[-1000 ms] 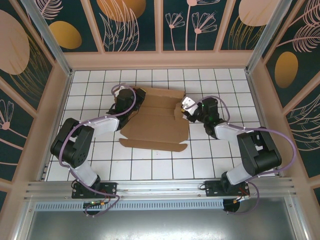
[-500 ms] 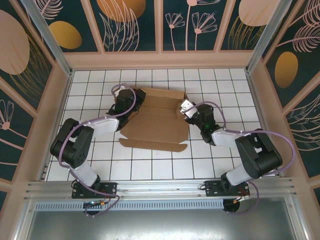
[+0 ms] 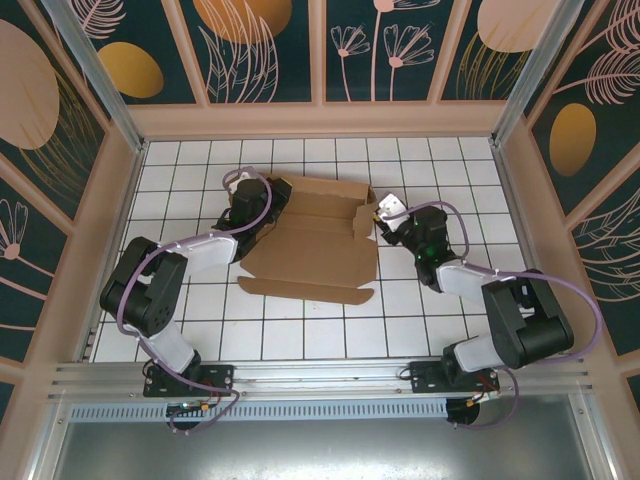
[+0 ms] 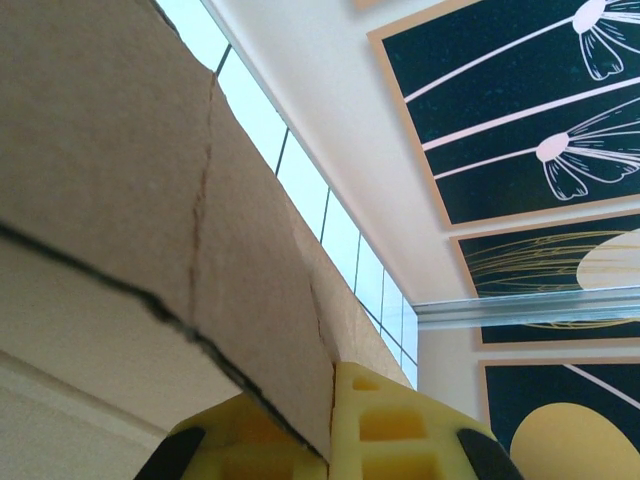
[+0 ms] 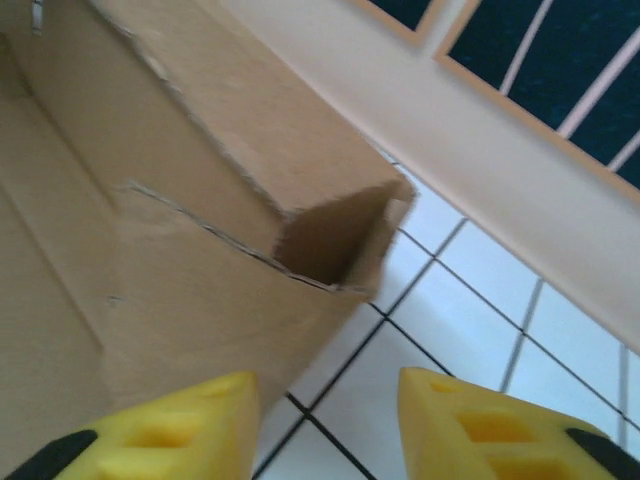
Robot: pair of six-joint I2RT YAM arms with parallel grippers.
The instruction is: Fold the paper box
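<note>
I have left end effector pinching left wall of paper box | right end effector spread, empty | box corner just ahead-left of it, untouched.

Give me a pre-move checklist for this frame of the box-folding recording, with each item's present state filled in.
1. Left gripper holding the paper box: ok, cardboard is pinched between its fingers.
2. Right gripper free of the box: ok, jaws apart with white tiles between them and cardboard off to one side.
3. Corner flap by the right gripper folded up: ok, it forms a raised corner.
4. Near flap folded: not ok, it lies flat on the table.
5. Crease under the left gripper seated: cannot tell, the arm covers it from above.
</note>
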